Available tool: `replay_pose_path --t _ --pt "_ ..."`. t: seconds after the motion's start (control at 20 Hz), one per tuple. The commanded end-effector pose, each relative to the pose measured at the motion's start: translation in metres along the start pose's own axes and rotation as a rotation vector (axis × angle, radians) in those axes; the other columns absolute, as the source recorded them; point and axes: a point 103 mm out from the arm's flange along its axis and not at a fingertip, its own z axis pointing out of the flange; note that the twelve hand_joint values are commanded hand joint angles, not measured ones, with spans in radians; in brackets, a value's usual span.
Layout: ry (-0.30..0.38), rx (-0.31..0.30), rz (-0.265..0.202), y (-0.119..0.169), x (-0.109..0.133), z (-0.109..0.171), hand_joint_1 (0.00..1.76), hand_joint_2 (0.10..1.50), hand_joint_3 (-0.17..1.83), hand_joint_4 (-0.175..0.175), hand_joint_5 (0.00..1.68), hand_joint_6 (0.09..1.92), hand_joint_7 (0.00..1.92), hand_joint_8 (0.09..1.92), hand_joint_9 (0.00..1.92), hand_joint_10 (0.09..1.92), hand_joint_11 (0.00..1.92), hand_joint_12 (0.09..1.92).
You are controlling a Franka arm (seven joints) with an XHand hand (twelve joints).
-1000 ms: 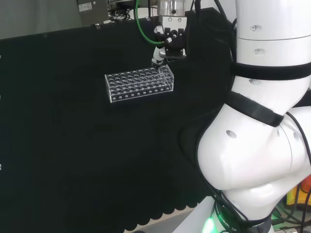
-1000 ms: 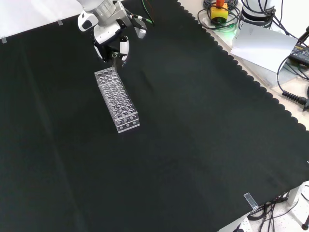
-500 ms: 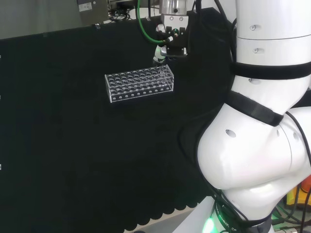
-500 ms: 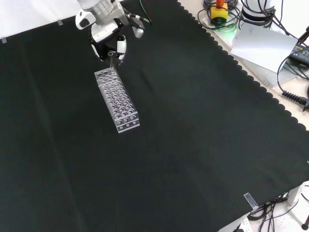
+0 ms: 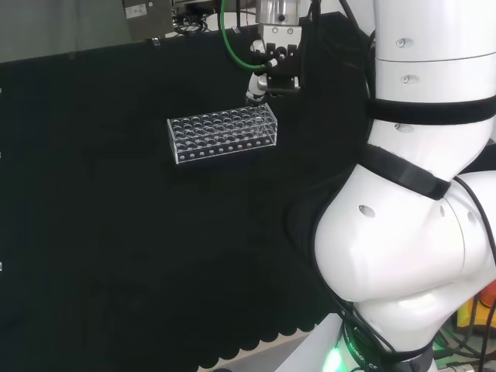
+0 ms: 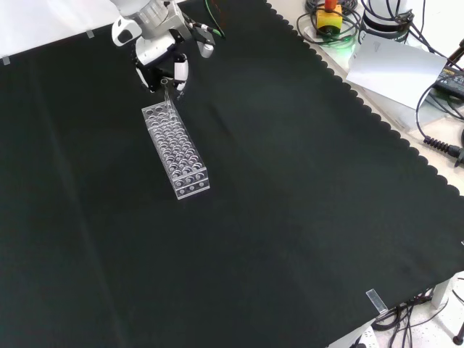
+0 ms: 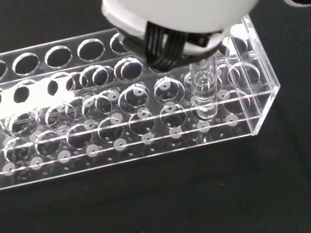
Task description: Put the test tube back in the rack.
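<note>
hand (image 6: 161, 52) holds test tube (image 7: 204, 92) in rack (image 6: 176, 150).

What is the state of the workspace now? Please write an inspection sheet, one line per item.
Surface: black cloth covers the bench, scalloped at its edge.
Job's things: clear rack lies on the cloth; test tube stands upright in a hole near one end of the rack.
Clutter: small clear piece at the cloth's near edge in the front view.
Hand: hand is above the rack's far end in the front view; whether it grips the tube cannot be told.
Cables: green cable runs to the wrist; black cables lie beyond the cloth.
Surroundings: white sheet and a yellow device with a red cap beside the cloth.
</note>
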Motion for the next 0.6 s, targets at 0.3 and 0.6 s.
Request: replay_pose_path --t 0.3,0.6 --pt "0.005 0.026 -0.008 0.001 0.005 0.017 1.33 0.7 0.54 -0.175 1.43 0.09 1.39 0.69 1.59 0.63 1.28 0.86" --pt "0.015 0.041 -0.017 0.001 0.009 0.026 1.33 0.7 0.54 -0.175 1.43 0.09 1.39 0.69 1.59 0.63 1.28 0.86"
